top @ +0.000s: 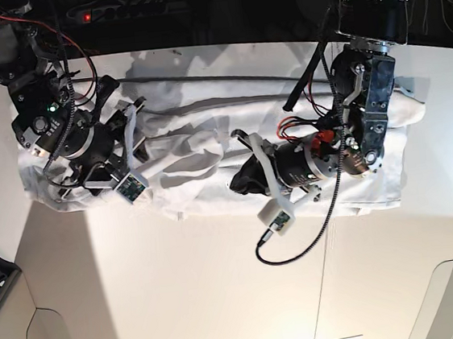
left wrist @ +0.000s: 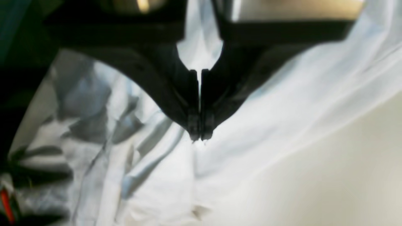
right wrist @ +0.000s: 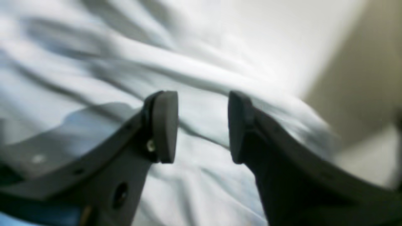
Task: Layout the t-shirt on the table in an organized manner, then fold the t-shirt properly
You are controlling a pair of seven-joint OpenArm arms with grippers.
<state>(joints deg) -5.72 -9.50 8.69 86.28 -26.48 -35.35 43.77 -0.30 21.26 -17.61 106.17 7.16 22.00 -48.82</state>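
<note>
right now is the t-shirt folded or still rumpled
Rumpled: the t-shirt lies stretched across the table in uneven wrinkles and bunches, with no clean fold.

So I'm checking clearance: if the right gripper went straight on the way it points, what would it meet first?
Probably the shirt: the right gripper, fingers open, points at a raised fold just ahead, though depth is blurred.

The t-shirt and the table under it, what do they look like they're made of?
The t-shirt: thin white woven or knit cloth, likely cotton, matte; it bunches into soft grey-shadowed wrinkles and drapes limply. The table: a hard, smooth board with a matte white finish, perhaps laminate or painted wood; it lies flat with a thin seam and no glare. The exact material can't be told.
</note>
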